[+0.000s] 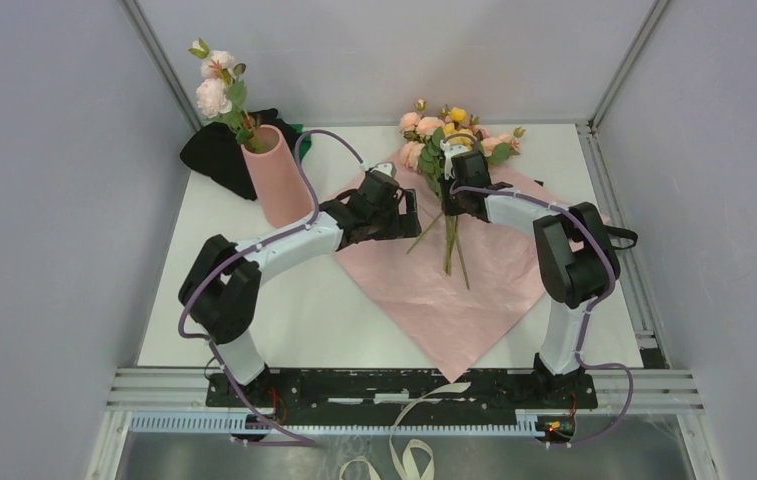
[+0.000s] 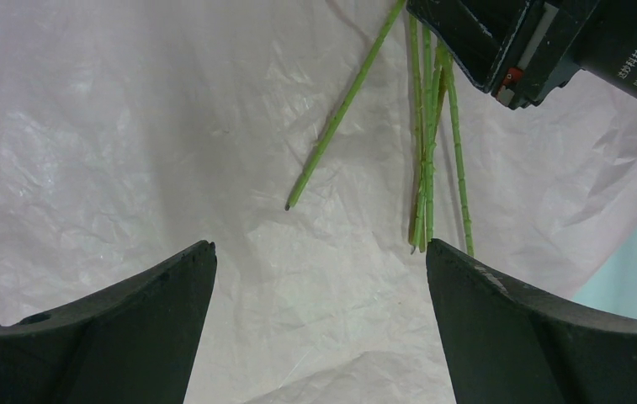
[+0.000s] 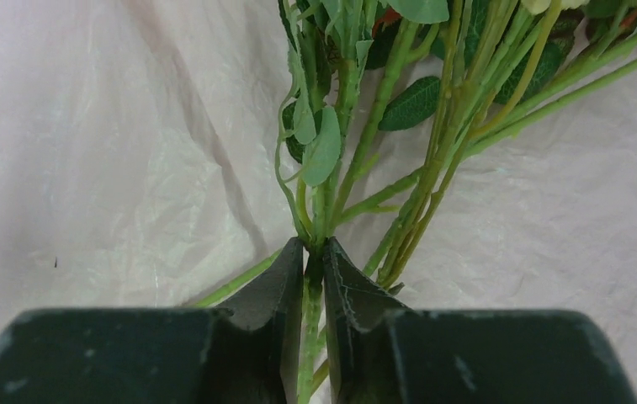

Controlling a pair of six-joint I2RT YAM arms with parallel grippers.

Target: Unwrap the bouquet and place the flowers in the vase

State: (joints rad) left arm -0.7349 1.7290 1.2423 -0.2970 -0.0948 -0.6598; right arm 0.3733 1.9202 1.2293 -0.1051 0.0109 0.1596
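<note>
The bouquet's pink paper (image 1: 454,290) lies spread flat on the table, pale and crinkled in the left wrist view (image 2: 130,126). The flowers (image 1: 454,135), peach roses and yellow blooms, lie on its far part with their green stems (image 2: 428,151) pointing toward me. My right gripper (image 3: 314,252) is shut on one green stem (image 3: 310,311), the other stems (image 3: 432,151) lying just to its right. My left gripper (image 2: 321,252) hangs open over the paper, just short of the stem ends, left of the right gripper (image 1: 451,195). The salmon-pink vase (image 1: 276,175) stands at the back left.
A pale pink sprig with buds (image 1: 216,90) stands in the vase. A black cloth lump (image 1: 216,155) lies behind the vase. One stem (image 2: 340,118) lies splayed to the left of the bunch. Grey walls close in the table's back and sides.
</note>
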